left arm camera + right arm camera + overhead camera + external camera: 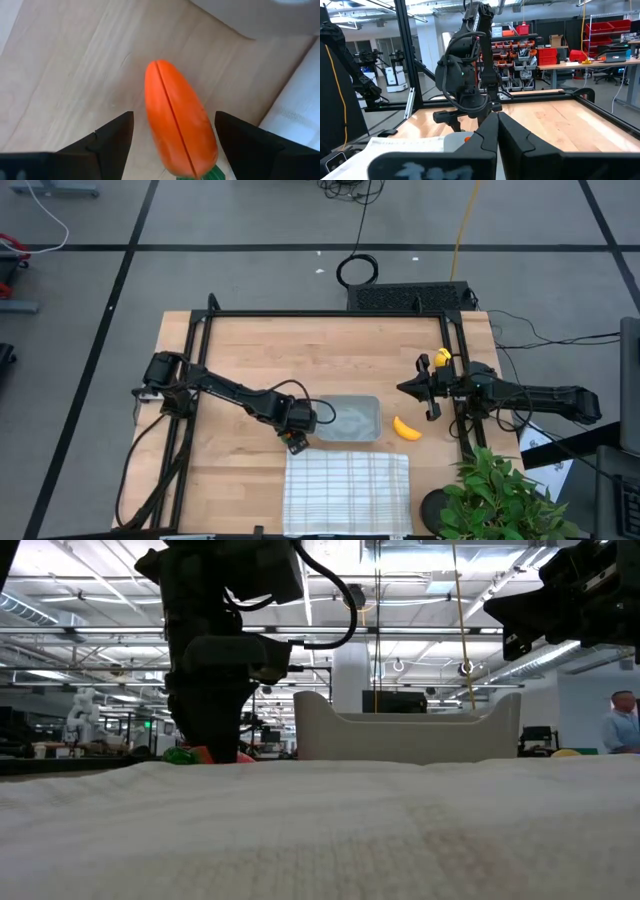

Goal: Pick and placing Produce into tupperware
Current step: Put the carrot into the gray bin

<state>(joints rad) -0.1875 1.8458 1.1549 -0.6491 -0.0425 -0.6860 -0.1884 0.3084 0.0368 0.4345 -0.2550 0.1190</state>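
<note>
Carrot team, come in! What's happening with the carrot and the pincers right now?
Left pincer open, straddling carrot on the table beside tupperware. Right pincer shut, raised, empty. Banana waiting. Nothing in the way.

No legible text, label, brand, number or sign in any view; distant shop signage is too small to read.

Orange carrot (180,120), yellow banana (405,429), white grid-striped cloth (346,491), pale wood table (250,350).
</note>
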